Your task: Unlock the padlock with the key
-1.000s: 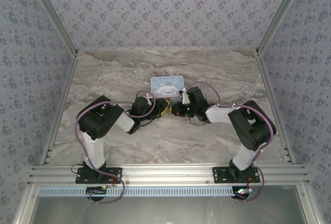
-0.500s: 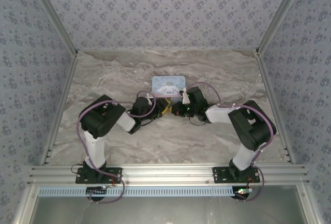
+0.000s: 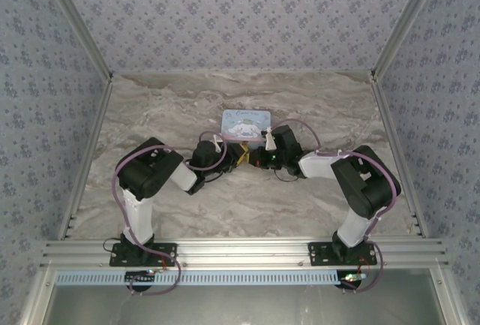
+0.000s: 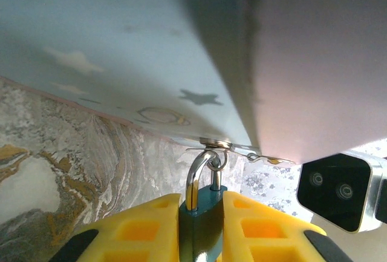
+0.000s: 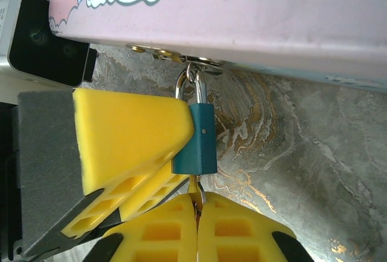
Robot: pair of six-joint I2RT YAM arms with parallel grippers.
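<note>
Pinching the tiny teal padlock [image 4: 202, 216], left claw [image 4: 202, 238] is bracing it as right claw [image 5: 198, 213] is squeezing the thin dark key [image 5: 195, 188], not yet unlocked.

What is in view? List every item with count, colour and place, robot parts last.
tin box: one, light blue and pink with a cartoon print, mid-table just beyond the grippers
padlock: one, teal with a metal shackle, hooked through the tin's clasp
key: one, thin metal, at the padlock's bottom end
table: one, grey marble pattern
walls: three, bluish floral wallpaper, round the table
left gripper: one, yellow fingers, clamped on the padlock's body
right gripper: one, yellow fingers, shut on the key
</note>
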